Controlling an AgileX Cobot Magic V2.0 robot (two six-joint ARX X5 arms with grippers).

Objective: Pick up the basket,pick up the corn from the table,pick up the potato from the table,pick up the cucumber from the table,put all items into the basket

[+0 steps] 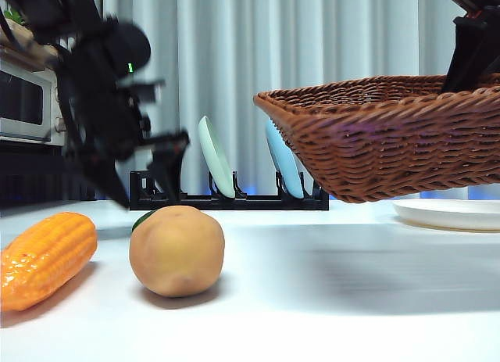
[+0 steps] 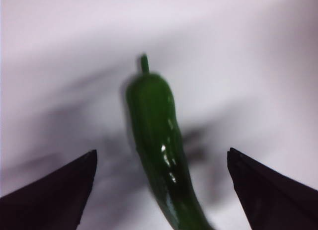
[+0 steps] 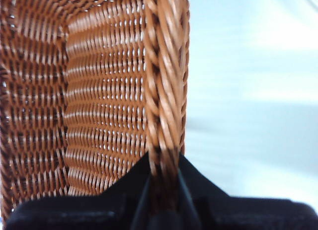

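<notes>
Right claw (image 3: 164, 190) is clamped on the braided rim of the basket (image 1: 398, 139), which hangs tilted in the air on the right, off the white worktop (image 1: 328, 299). Left claw (image 2: 161, 190) is spread wide open over the cucumber; the green cucumber lies between the two jaws and touches neither. In the front view this arm is the big dark blur high on the left. Near the front, the corn (image 1: 43, 260) lies at the left edge. Just right of it sits the potato (image 1: 176, 250), apart from the corn. Only a green sliver of cucumber peeks out behind the potato.
</notes>
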